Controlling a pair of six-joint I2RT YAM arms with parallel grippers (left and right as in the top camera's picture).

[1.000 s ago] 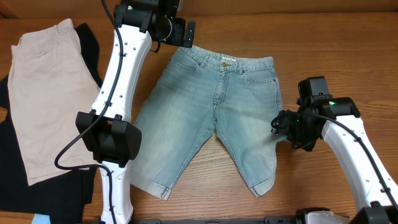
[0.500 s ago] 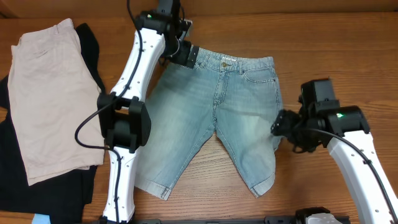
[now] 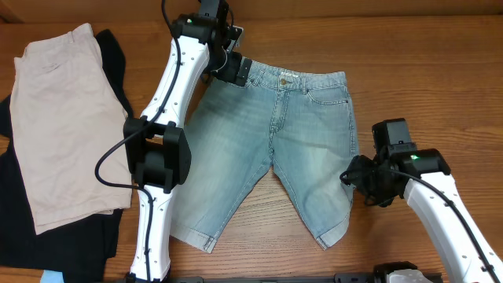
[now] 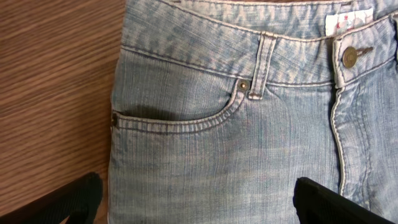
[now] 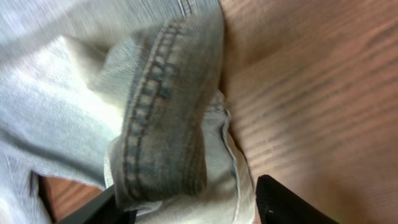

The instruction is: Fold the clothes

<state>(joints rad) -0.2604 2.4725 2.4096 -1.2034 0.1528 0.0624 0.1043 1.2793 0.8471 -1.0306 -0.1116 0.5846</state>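
The light-blue denim shorts [image 3: 291, 134] lie flat, front side up, waistband at the far side, legs toward the front edge. My left gripper [image 3: 236, 69] is open just above the waistband's left corner; the left wrist view shows its fingers [image 4: 199, 208] spread wide over the front pocket [image 4: 180, 118] and belt loop. My right gripper [image 3: 355, 174] is at the outer seam of the right leg. In the right wrist view a bunched, raised fold of seam [image 5: 161, 118] fills the gap between its fingers [image 5: 186, 208], not yet pinched.
Beige shorts [image 3: 59, 118] lie at the far left on top of a black garment [image 3: 16, 212]. Bare wooden table [image 3: 424, 71] shows to the right of the denim and along the front edge between the legs.
My left arm came down so its gripper sits over the waistband's left corner. My right gripper slid toward the front along the right leg's outer seam, bunching the edge.
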